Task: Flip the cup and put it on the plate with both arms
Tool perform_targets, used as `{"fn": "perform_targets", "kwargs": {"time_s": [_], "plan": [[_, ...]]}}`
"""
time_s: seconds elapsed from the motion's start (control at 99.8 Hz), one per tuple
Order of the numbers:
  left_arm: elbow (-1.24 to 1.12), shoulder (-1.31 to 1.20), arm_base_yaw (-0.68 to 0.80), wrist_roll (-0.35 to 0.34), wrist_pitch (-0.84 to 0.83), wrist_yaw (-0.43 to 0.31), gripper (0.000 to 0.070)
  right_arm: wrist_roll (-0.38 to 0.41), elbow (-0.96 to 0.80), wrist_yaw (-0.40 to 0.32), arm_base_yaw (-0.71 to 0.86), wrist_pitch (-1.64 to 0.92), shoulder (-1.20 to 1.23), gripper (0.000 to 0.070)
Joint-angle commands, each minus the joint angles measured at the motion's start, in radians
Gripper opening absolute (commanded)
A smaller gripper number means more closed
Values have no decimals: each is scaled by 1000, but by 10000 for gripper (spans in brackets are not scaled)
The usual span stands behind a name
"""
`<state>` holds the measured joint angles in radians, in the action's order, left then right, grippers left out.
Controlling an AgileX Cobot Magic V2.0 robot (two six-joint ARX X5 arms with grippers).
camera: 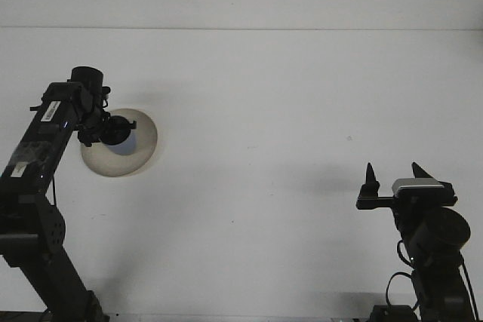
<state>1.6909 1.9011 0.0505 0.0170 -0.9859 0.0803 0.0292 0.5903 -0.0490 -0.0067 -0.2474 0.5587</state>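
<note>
Left gripper (113, 132) hangs over the beige plate (139, 145) at the table's (264, 111) left side, its finger state indiscernible; a bluish cup (130, 141) seems to sit beneath it. Right gripper (394, 175), fingers apart and pointing up, holds nothing near the right front.
</note>
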Motion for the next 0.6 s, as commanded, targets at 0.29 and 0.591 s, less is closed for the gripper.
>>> {"fn": "perform_targets", "kwargs": {"time_s": [0.29, 0.591], "plan": [[26, 10, 17, -5, 1, -2, 266, -9, 4, 1, 1, 8, 5, 612], [169, -55, 22, -2, -79, -2, 266, -9, 4, 1, 1, 8, 5, 612]]}}
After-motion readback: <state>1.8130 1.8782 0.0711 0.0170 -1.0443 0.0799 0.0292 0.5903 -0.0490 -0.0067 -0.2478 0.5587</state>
